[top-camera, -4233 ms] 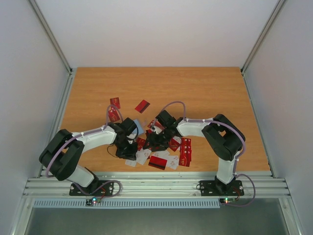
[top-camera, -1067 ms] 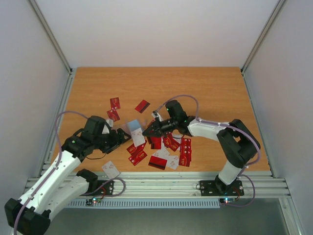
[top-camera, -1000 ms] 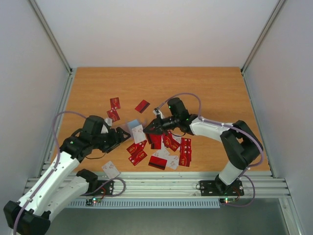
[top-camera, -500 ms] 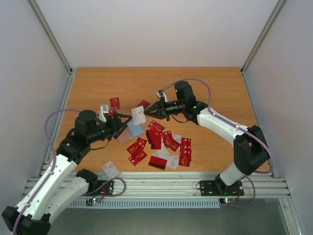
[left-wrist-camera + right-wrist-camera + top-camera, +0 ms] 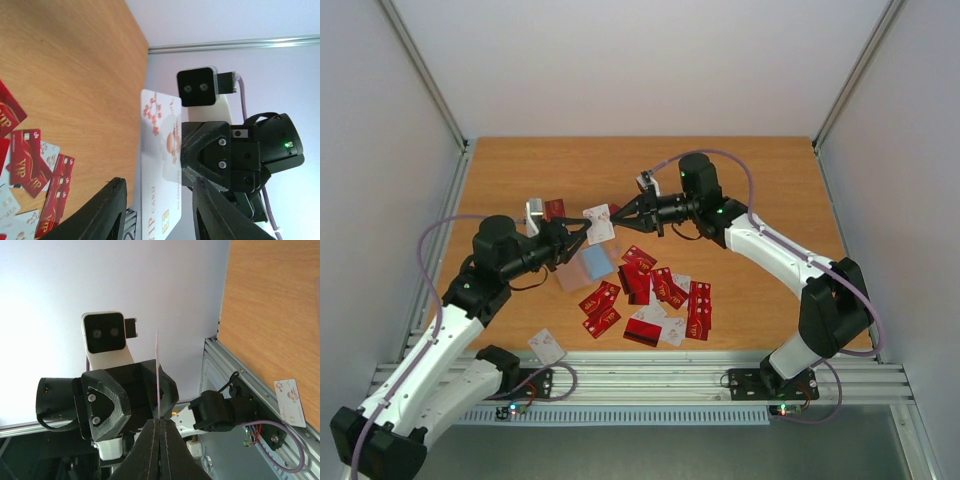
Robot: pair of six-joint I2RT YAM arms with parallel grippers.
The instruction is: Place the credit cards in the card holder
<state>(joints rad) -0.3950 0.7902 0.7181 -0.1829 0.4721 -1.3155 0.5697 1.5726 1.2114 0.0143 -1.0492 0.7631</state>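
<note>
- Credit cards [image 5: 665, 287], thin glossy red rectangles with small white marks, a few pale side up, lie scattered and overlapping on the near middle of the table [image 5: 750, 180].
- One white card [image 5: 601, 225], printed with pink blossoms, is held up off the wood, pinched between the shut black fingers of the right gripper [image 5: 620, 216].
- Left gripper [image 5: 582, 233] faces it, fingers spread either side of that card with a gap on both sides.
- Card holder [image 5: 588, 263], a flat, roughly square sleeve, tan with a greyish-blue face, lies on the table under the left gripper.
- Orange-brown wood grain covers the table; plain white walls [image 5: 620, 60] and aluminium rails [image 5: 640, 380] enclose it.
</note>
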